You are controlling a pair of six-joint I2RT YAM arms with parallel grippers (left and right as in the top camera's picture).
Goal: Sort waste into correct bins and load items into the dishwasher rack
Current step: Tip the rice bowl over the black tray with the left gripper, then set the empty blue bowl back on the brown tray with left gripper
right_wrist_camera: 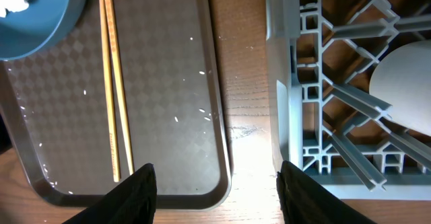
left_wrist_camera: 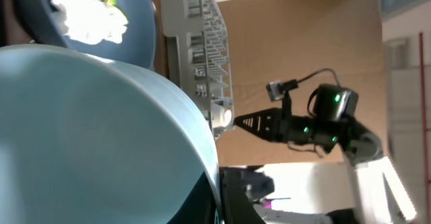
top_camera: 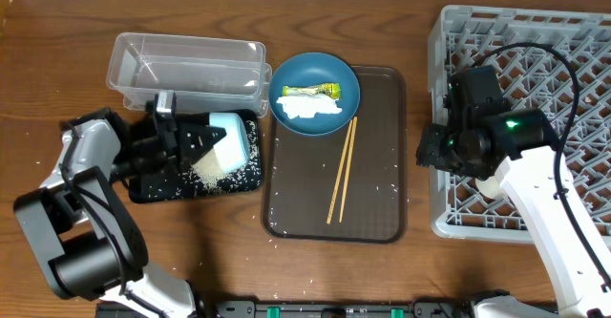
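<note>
My left gripper (top_camera: 202, 138) is shut on the rim of the light-blue bowl (top_camera: 232, 137), holding it tipped on its side over the black tray (top_camera: 153, 186), where a pile of rice (top_camera: 207, 171) lies. The bowl fills the lower left of the left wrist view (left_wrist_camera: 87, 136). The dark-blue dish (top_camera: 315, 74) holds the green-and-yellow wrapper (top_camera: 311, 92) and white tissue (top_camera: 311, 111). The chopsticks (top_camera: 342, 170) lie on the brown tray (top_camera: 377, 146). My right gripper (right_wrist_camera: 215, 190) is open and empty over the gap between the brown tray and the grey rack (top_camera: 535, 41). A white cup (right_wrist_camera: 404, 83) sits in the rack.
The clear tub (top_camera: 191, 65) stands behind the black tray. Loose rice grains are scattered on the brown tray (right_wrist_camera: 168, 83) and on the table in front of it. The right arm (top_camera: 535, 175) reaches over the rack's front left part.
</note>
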